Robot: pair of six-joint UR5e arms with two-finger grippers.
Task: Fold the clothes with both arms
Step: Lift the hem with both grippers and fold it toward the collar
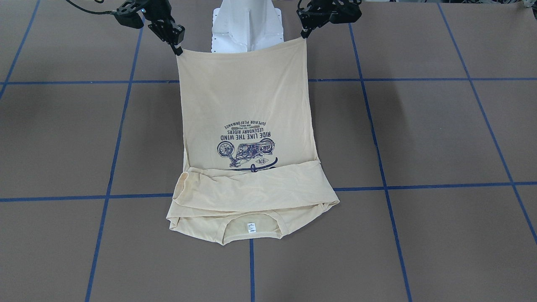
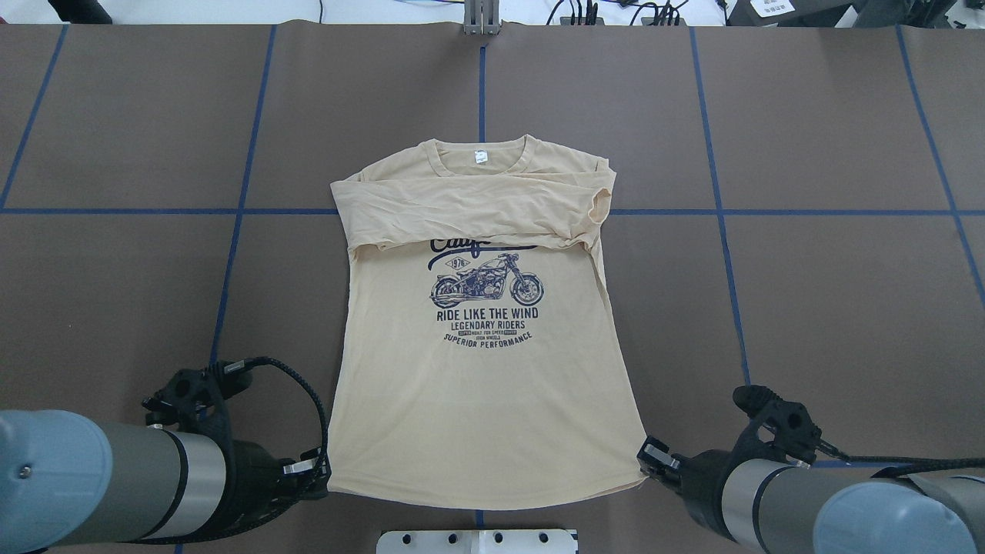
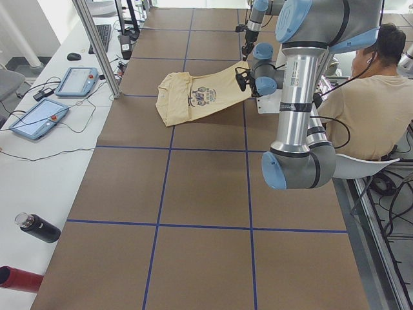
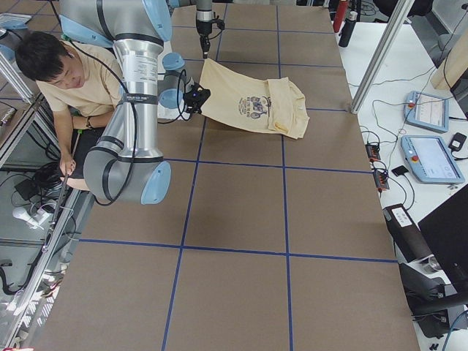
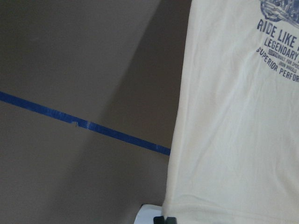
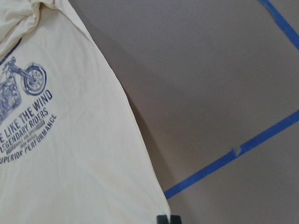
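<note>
The clothes are one cream-yellow shirt (image 2: 477, 400) with a navy motorcycle print (image 2: 486, 285). Its sleeves are folded across the chest, and the collar with its white label (image 2: 481, 156) lies at the table's far side. The hem end is lifted off the table and stretched between both arms. My left gripper (image 2: 323, 473) (image 1: 304, 34) is shut on one hem corner. My right gripper (image 2: 645, 462) (image 1: 178, 50) is shut on the other. Each wrist view shows shirt fabric (image 5: 233, 140) (image 6: 70, 154) hanging from the fingertips over the brown table.
The white pedestal base (image 1: 245, 25) stands just behind the raised hem. A seated person (image 3: 374, 103) is beside the robot. Tablets (image 3: 77, 81) and bottles (image 3: 39, 227) lie on the white side bench. Blue tape lines (image 2: 238, 211) cross the brown table.
</note>
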